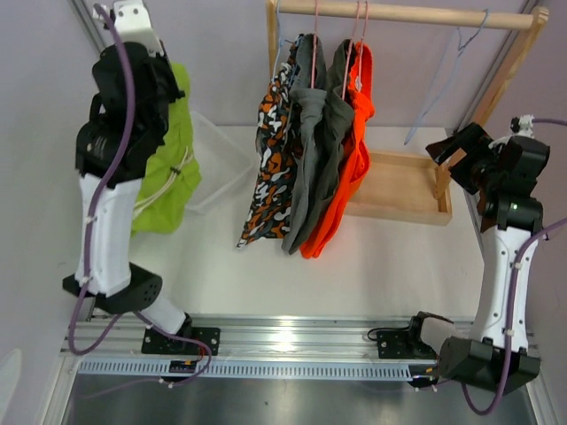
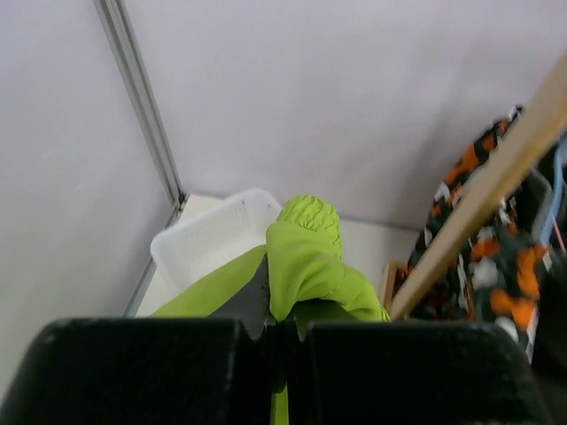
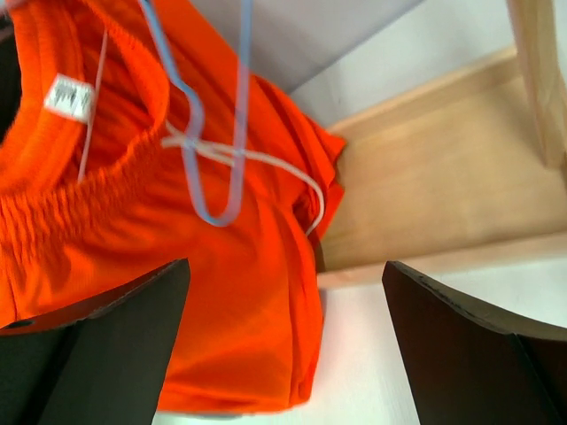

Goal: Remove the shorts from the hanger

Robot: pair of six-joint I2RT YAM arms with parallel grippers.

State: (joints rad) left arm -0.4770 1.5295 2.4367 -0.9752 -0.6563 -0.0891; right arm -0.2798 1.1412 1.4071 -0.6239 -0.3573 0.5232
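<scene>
Black fingers of the left claw are filling the bottom of the left wrist view. They are pressing together and pinching a fold of the lime green shorts. Seen from above, that pair is hanging from the raised left arm, off the rack and well apart from the other garments, near a white bin on the desk.

The right claw is standing wide open, gripping nothing and touching nothing. Between its fingers the bright orange shorts are showing, with a pale blue hanger crossing in front of them in that view.

On the wooden rail, the camouflage shorts, the dark grey shorts and the orange pair are hanging side by side on hangers. They are touching one another above the rack's wooden tray.
</scene>
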